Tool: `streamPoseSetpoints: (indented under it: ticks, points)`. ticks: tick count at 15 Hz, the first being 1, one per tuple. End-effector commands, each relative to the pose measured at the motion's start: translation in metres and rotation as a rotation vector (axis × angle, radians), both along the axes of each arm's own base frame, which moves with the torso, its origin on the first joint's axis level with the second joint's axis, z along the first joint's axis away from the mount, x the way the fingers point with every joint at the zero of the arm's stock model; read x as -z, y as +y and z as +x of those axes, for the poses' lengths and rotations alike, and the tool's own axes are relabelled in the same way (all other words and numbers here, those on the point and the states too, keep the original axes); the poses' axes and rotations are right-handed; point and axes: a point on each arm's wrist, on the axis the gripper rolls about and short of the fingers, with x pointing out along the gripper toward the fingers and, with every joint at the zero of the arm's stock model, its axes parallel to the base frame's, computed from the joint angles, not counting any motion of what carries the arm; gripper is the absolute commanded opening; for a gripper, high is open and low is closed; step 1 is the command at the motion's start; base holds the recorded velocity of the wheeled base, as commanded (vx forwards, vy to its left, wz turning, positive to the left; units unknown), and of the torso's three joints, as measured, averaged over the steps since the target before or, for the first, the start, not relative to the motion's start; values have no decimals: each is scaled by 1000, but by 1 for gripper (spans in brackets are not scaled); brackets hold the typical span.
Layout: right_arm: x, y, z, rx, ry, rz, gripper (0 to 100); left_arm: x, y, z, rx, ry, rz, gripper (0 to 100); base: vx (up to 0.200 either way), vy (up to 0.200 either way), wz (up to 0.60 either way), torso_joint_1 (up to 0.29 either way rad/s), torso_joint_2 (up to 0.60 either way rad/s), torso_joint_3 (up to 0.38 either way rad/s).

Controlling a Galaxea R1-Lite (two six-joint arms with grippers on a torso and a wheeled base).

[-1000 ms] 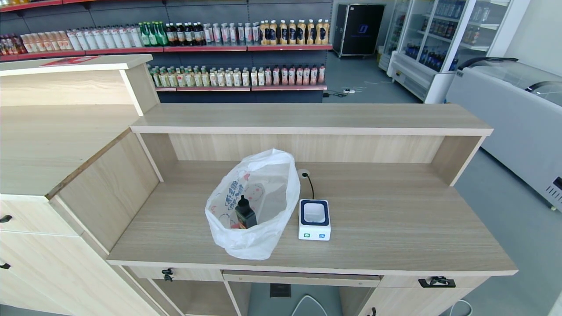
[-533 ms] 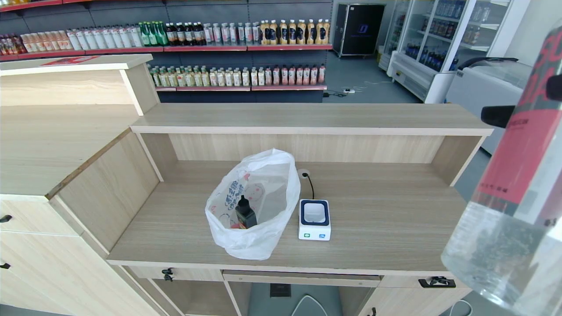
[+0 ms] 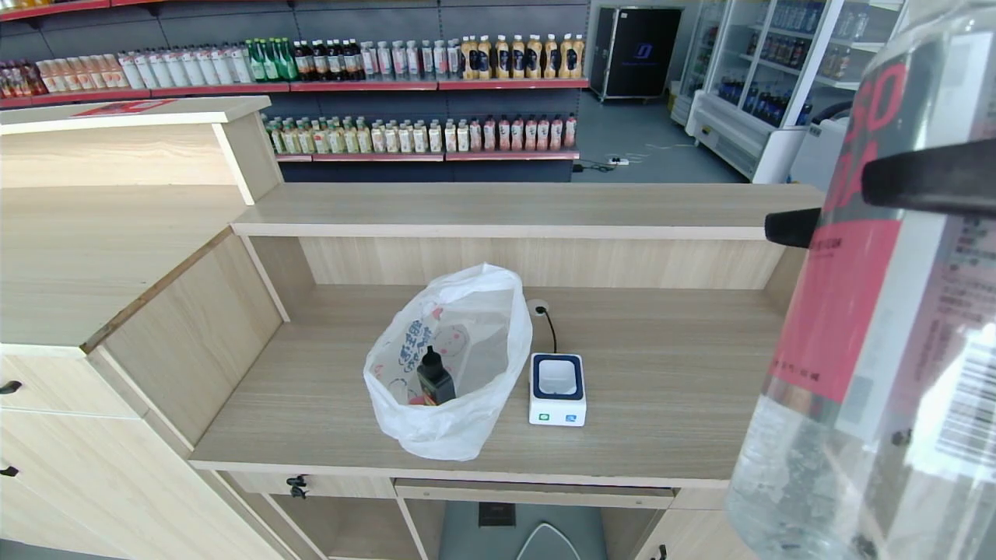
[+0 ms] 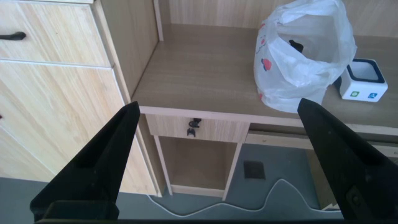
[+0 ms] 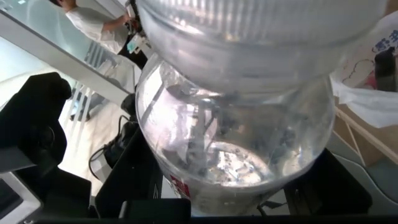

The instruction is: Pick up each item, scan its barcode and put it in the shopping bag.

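A big clear water bottle (image 3: 871, 311) with a red label and a barcode hangs close in front of the head camera at the far right, off the counter's right end. My right gripper (image 3: 856, 204) is shut on it, one black finger on either side; the right wrist view looks down at the bottle (image 5: 249, 124) from above. The white shopping bag (image 3: 459, 342) stands open mid-counter with a dark bottle (image 3: 434, 379) inside. The white scanner (image 3: 557, 389) sits just right of the bag. My left gripper (image 4: 217, 107) hangs open and empty, well above counter height in front of the counter's left end.
The wooden counter (image 3: 685, 389) has a raised back ledge (image 3: 545, 210) and a taller side cabinet (image 3: 117, 257) on the left. The scanner's cable (image 3: 549, 327) runs to the back. Drink shelves and freezers stand beyond.
The water bottle in my right gripper has come into the head view from the right and moved leftward and closer to the camera. The bag, the scanner and the left arm are unmoved.
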Motion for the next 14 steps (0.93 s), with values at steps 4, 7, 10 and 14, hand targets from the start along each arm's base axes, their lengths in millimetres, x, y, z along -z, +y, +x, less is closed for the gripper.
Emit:
streamPoseSetpoints:
  ticks: [4, 7, 10, 14]
  points:
    - [1, 6, 3, -14, 10, -10, 0, 0, 0, 0, -1, -1, -1, 100, 0, 0, 0, 0, 0, 0]
    - [1, 6, 3, -15, 9, -9, 0, 0, 0, 0, -1, -1, -1, 100, 0, 0, 0, 0, 0, 0]
    - [3, 6, 3, -15, 13, -13, 0, 0, 0, 0, -1, -1, -1, 100, 0, 0, 0, 0, 0, 0]
    - [5, 11, 5, -28, 16, -21, 0, 0, 0, 0, -1, -1, -1, 100, 0, 0, 0, 0, 0, 0]
